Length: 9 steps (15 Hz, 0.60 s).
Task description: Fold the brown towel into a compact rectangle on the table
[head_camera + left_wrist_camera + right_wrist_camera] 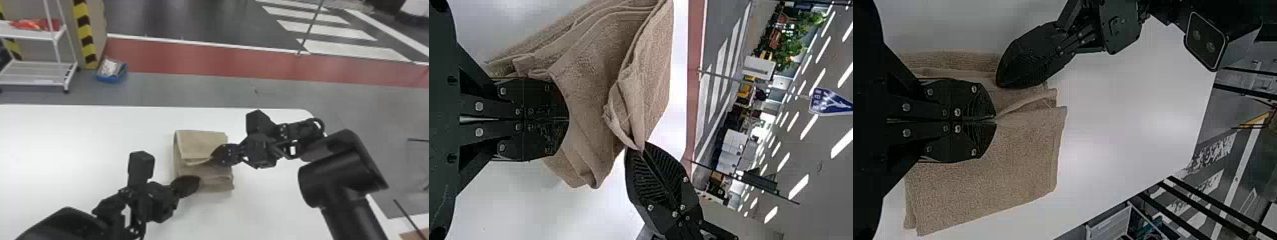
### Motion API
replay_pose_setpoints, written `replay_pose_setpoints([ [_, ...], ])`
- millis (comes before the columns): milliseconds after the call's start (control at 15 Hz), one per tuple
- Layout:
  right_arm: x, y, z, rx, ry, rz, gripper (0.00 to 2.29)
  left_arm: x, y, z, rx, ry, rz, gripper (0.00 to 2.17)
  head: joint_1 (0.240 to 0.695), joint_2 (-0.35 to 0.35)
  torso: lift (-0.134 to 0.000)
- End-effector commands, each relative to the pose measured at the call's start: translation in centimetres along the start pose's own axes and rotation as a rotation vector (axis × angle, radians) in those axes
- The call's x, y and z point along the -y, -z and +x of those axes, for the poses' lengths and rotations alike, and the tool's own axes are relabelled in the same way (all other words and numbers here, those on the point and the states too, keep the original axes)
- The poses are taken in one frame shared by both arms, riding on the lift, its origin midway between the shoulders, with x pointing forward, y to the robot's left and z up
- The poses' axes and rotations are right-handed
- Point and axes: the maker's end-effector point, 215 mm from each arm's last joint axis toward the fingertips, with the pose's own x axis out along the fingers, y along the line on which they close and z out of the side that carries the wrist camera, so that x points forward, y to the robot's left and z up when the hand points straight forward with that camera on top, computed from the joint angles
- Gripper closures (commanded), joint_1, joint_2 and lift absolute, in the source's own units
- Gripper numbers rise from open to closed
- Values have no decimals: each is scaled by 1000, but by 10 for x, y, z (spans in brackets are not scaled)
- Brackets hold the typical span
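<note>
as right end effector clamps brown towel | left end effector has fingers together

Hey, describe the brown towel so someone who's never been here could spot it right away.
Find the big white table in front of the robot. On it, the towel lies between the left gripper, by its near left corner, and the right gripper, pinching a raised fold. It's the folded, soft brown cloth; both neighbouring grippers are black.

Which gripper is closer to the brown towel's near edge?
Left. The left gripper is by the left end of the brown towel's near edge; the right gripper is farther out, pinching a fold.
</note>
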Motion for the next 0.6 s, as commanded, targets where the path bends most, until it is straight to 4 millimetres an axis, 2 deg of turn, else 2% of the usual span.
replay_pose_setpoints([
  [0,-8,-3,8,-5,-24,-10,1393,0,0,0,0,0,0,1710,695,-244,-124],
  [133,-20,-3,23,-11,-55,-16,1393,2,1,1,-2,3,1,1710,695,-239,-124],
  [267,-21,-1,24,-9,-59,-8,1376,2,1,1,-3,2,0,1710,695,-232,-124],
  [333,-21,-1,24,-6,-58,-7,1332,1,1,0,-4,1,1,1710,695,-231,-124],
  [400,-20,0,22,-4,-55,-2,1193,1,2,0,-5,1,0,1710,695,-230,-124],
  [533,-18,1,18,6,-46,12,1136,2,3,0,-6,3,1,1710,695,-230,-124],
])
